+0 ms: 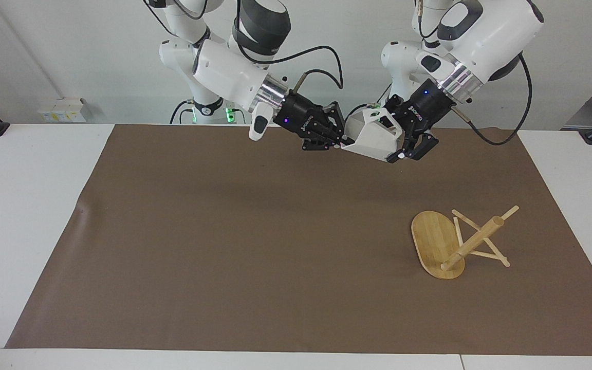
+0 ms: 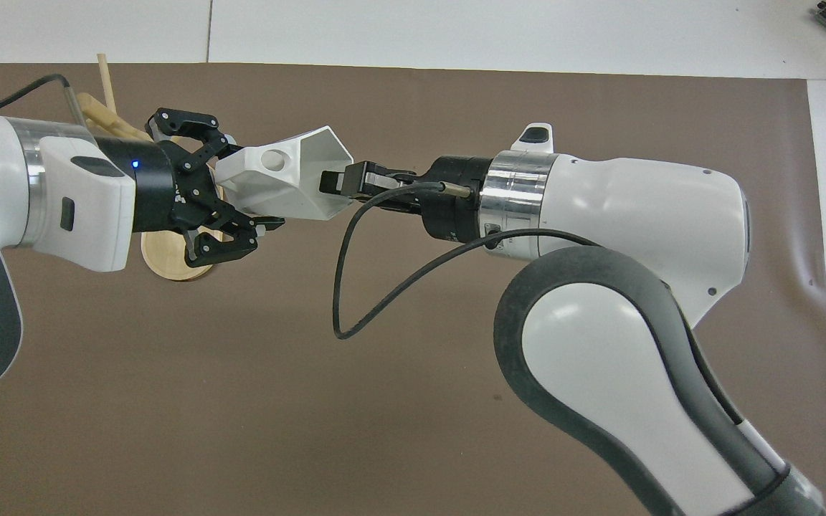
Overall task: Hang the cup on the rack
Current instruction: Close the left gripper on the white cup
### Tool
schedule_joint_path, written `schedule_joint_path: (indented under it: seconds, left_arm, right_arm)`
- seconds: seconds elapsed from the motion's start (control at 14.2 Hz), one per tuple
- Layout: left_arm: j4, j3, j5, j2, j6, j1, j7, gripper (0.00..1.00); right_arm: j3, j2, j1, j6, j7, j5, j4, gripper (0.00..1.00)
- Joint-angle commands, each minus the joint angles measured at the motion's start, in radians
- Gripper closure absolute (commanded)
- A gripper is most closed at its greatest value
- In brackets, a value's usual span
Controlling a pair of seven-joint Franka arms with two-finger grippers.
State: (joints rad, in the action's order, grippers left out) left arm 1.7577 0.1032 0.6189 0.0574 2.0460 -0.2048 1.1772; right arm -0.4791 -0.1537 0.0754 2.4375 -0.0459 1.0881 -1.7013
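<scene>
Cup (image 1: 375, 136) midair, clamped between left jaws and right jaws, rack (image 1: 458, 241) toppled

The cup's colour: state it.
The cup is plain white, clearest in the overhead view.

A white table (image 1: 29, 205) carries a brown mat (image 1: 255, 246), and a wooden rack (image 1: 447, 246) lies toppled on the mat toward the left arm's end.

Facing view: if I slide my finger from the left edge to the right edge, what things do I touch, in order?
Right end effector → cup → left end effector → rack, lying tipped over on the mat.
</scene>
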Motion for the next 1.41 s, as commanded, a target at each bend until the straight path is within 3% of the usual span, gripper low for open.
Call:
schedule_joint_path:
  seconds: [0.0,0.14,0.21,0.42,0.56,0.63,1.34]
  left_arm:
    - [-0.007,-0.002,0.056,-0.001,0.013,-0.011,-0.005,1.0]
    - [-0.007,-0.002,0.056,0.001,0.011,-0.01,-0.005,1.0]
    - [-0.006,-0.002,0.058,0.001,0.011,-0.008,-0.005,1.0]
    - [-0.006,-0.002,0.058,0.001,0.011,-0.008,-0.005,1.0]
    - [-0.006,-0.002,0.058,0.001,0.011,-0.007,-0.005,1.0]
    - [-0.006,-0.002,0.059,0.001,0.011,-0.007,-0.005,1.0]
    - [-0.004,-0.003,0.067,0.002,0.008,-0.005,-0.005,1.0]
  right_arm:
    - [-0.018,0.005,-0.003,-0.012,-0.005,-0.005,-0.012,1.0]
    - [-0.018,0.006,-0.005,-0.012,0.0,-0.007,-0.018,0.96]
    - [-0.018,0.006,-0.003,-0.012,0.0,-0.007,-0.018,0.88]
    - [-0.018,0.006,-0.003,-0.011,0.021,-0.01,-0.021,0.28]
    - [-0.018,0.008,-0.003,-0.011,0.029,-0.01,-0.021,0.17]
    - [-0.018,0.008,-0.003,-0.011,0.029,-0.01,-0.024,0.0]
    - [-0.016,0.013,-0.005,-0.011,0.029,-0.011,-0.034,0.0]
